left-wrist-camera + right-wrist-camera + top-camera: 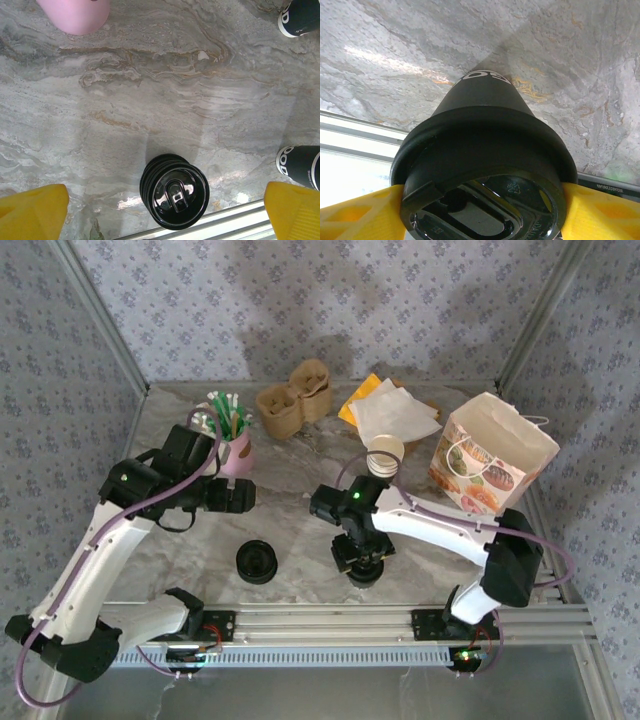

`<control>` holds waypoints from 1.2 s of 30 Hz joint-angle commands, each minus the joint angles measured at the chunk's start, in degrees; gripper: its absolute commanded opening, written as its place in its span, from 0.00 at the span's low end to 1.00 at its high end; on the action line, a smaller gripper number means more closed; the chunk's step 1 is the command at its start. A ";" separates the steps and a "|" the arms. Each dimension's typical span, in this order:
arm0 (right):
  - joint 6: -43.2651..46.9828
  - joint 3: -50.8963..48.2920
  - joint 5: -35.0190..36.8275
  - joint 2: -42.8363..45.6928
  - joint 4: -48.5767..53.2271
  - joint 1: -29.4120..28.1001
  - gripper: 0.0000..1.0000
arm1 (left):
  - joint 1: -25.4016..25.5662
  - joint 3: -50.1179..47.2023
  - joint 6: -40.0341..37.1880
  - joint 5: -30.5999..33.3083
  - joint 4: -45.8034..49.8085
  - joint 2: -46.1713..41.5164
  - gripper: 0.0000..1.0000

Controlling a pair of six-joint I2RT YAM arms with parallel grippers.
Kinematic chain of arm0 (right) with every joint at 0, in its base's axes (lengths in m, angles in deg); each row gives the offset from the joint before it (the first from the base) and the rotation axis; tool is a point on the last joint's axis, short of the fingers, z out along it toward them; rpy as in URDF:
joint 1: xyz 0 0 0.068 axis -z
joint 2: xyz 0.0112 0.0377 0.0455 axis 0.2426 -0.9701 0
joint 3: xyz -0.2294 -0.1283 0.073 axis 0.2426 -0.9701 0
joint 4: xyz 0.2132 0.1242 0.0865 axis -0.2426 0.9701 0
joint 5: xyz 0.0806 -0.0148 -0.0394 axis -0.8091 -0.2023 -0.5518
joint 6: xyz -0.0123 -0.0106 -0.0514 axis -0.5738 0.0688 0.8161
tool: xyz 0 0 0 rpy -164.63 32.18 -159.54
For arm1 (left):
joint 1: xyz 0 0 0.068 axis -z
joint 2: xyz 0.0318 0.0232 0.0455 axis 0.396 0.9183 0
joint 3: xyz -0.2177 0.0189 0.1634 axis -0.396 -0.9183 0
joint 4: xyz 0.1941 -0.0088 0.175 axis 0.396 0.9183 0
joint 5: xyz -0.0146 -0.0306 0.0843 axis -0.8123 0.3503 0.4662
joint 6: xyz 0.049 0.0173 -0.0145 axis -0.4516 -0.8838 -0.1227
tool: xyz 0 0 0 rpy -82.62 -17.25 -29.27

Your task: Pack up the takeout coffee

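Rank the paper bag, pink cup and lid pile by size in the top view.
Paper bag, clearly largest.
Pink cup and lid pile look alike; the cup is partly hidden, so no ranking.

Reads roughly "OD" in white, partly cut off, low on the dark wall of the takeout coffee (485, 92). Bears an embossed recycling triangle on its black lid (512, 187). Shows similar white letters on two dark cups (300, 167). Too small to read on the printed paper bag (495, 460).
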 commanded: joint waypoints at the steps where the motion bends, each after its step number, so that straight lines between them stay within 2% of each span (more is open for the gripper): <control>1: -1.47 -1.53 -0.59 1.23 0.42 -0.33 0.75 | 0.39 2.15 0.12 -0.66 0.33 0.37 1.00; 6: -1.08 -1.82 -0.51 0.99 0.34 -0.01 0.78 | 0.43 3.07 -0.29 -0.28 0.97 1.04 1.00; 15: 0.30 0.41 -0.13 1.55 2.33 0.03 0.91 | 0.43 4.38 -0.55 -0.24 1.39 1.95 1.00; 25: 2.91 11.56 2.84 4.84 9.85 3.09 0.94 | 0.51 8.53 -0.56 0.47 3.66 2.65 1.00; 30: 6.87 20.90 4.33 6.65 13.84 10.87 0.92 | 0.57 11.57 -0.12 0.49 5.16 3.71 1.00; 33: 10.82 27.92 5.31 6.88 14.82 19.02 0.90 | 1.05 13.25 0.57 -0.05 5.79 4.93 0.99; 36: 13.84 33.27 2.97 6.13 12.34 29.63 0.88 | 2.41 15.11 1.29 -0.14 6.61 6.96 0.98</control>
